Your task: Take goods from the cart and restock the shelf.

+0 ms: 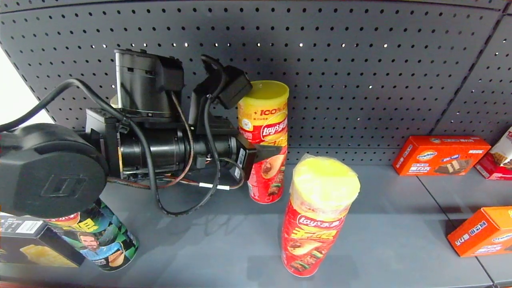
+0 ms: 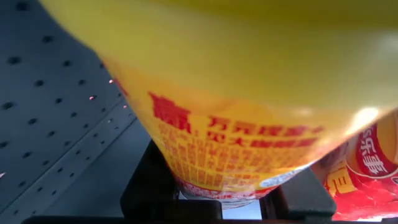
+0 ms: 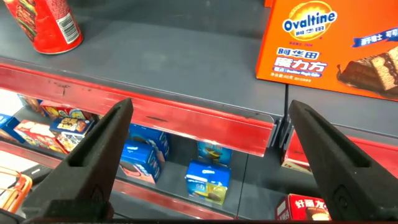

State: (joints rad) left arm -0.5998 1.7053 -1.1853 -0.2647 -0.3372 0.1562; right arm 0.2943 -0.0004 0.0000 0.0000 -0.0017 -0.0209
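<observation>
The left gripper (image 1: 269, 154) reached in from the left over the grey shelf (image 1: 224, 244) and held the far chip can (image 1: 265, 120), its fingers (image 2: 166, 194) set against either side of the can's lower half. That can stood upright at the far side of the shelf, close to the pegboard back (image 1: 340, 60). The near chip can (image 1: 318, 218), yellow-lidded, stood apart from it, nearer and a little to the right. At the near left corner were a green-patterned can (image 1: 108, 242) and a black box (image 1: 28, 240) touching it. Well to the right lay a far orange box (image 1: 440, 155) and a near orange box (image 1: 480, 232). The right gripper (image 3: 214, 168) hung with its fingers spread wide and nothing between them, in front of the shelf's red front edge (image 3: 186, 118), above blue boxes (image 3: 208, 182) on a lower shelf.
</observation>
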